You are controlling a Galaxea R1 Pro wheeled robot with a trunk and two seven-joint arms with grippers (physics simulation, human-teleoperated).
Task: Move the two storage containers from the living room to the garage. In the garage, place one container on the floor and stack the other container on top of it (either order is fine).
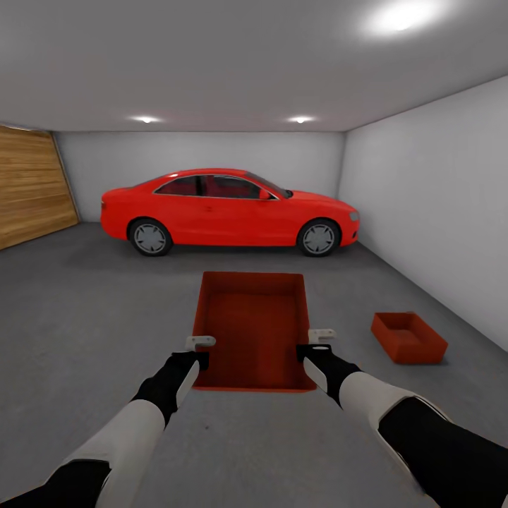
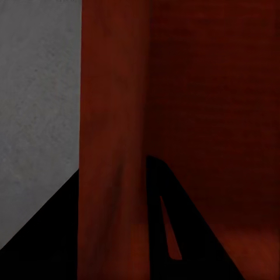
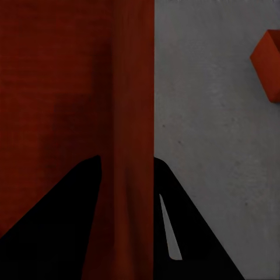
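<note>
I hold one orange-red storage container (image 1: 254, 331) in front of me over the dark concrete floor (image 1: 85, 317) of the garage. My left gripper (image 1: 200, 346) is shut on its left wall, and my right gripper (image 1: 315, 339) is shut on its right wall. The left wrist view has that thin wall (image 2: 111, 116) pinched between the dark fingers (image 2: 52, 239). In the right wrist view the other wall (image 3: 131, 105) sits between the fingers (image 3: 64, 221) the same way. The second storage container (image 1: 408, 337) (image 3: 268, 64) rests on the floor to my right, near the wall.
A red coupe (image 1: 229, 210) is parked across the far end of the garage. A wooden door (image 1: 32, 183) lines the left side and a plain white wall (image 1: 437, 212) runs along the right. Open concrete lies between me and the car.
</note>
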